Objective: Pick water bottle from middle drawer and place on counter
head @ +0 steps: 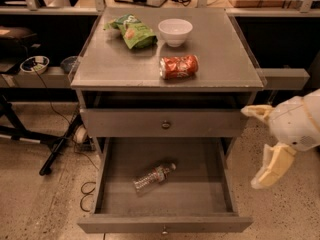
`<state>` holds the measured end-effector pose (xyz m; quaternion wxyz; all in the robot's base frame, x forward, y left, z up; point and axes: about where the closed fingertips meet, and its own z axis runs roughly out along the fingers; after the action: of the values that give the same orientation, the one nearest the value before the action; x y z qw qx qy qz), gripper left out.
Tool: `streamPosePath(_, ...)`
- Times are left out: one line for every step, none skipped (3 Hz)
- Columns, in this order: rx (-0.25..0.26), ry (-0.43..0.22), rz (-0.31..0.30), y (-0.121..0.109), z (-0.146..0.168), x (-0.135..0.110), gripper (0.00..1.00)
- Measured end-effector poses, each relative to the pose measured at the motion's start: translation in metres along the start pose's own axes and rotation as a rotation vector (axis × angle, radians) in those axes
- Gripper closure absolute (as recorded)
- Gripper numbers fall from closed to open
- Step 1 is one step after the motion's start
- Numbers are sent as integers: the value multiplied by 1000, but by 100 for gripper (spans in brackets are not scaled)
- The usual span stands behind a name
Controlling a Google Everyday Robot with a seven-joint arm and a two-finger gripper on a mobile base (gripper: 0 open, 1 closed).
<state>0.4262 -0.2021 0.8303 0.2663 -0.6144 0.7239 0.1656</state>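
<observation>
Setup for the grab: water bottle [154, 176] lying loose in the pulled-out middle drawer [200, 223], gripper [251, 148] off to the right.
Up on the counter [120, 69] there's a chip bag [131, 30], a white bowl [175, 31] and a soda can [179, 66]. The bottle's on its side, left of centre on the drawer floor, so it'll probably roll if nudged. Gripper hangs just outside the drawer's right wall, fingers spread wide, holding nothing, presumably ready to swing in from above.

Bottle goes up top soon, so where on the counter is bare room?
Counter is bare front left of the soda can and along its right side; chip bag and bowl crowd the back. The open hand hangs right of the middle drawer.
</observation>
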Motion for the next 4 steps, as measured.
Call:
streamPosePath(-68,-50,-2,-9,38,16,0)
streamPosePath(-82,-62,-5,-18,58,23,0)
streamPosePath(-15,-41,13,-32,78,26,0)
streamPosePath(-19,-48,16,-31,80,27,0)
